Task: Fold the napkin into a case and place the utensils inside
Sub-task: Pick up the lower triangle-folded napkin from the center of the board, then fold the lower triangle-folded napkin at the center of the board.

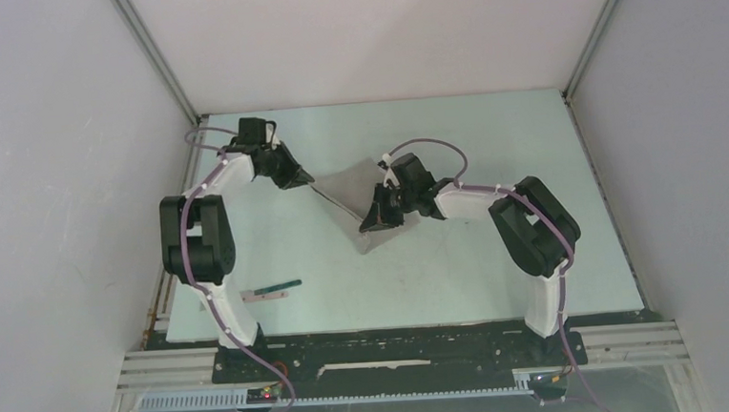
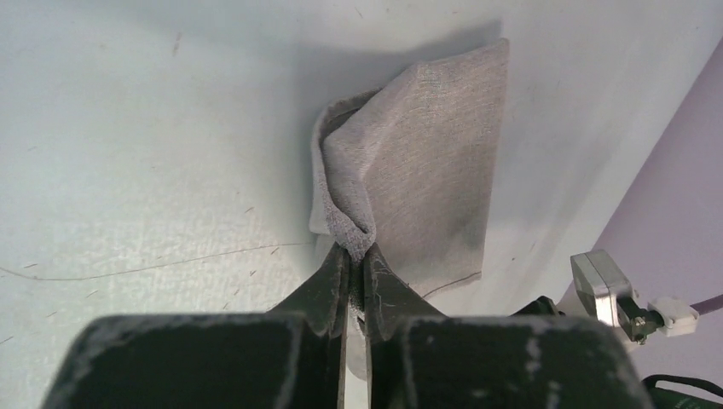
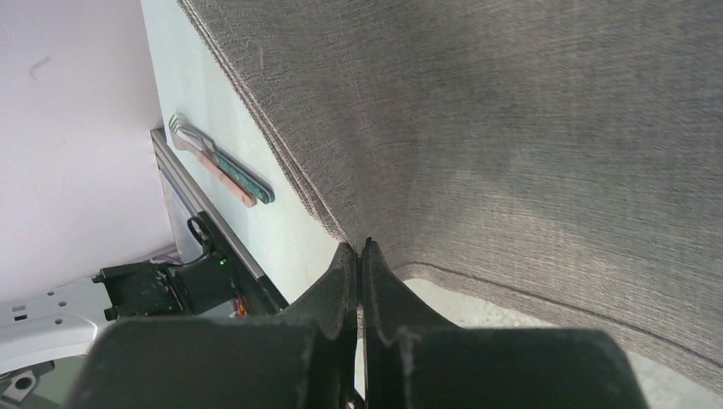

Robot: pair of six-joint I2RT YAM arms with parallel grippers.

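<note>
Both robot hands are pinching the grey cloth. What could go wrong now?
The left hand pinches only a bunched corner of the napkin, so the cloth might slip out and spoil the fold. The right hand grips just the edge too, so uneven pulling could leave the fold crooked.

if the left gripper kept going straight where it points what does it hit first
The napkin: the left gripper is shut on its corner, and the cloth rises straight ahead. Beyond it, probably table.
</note>
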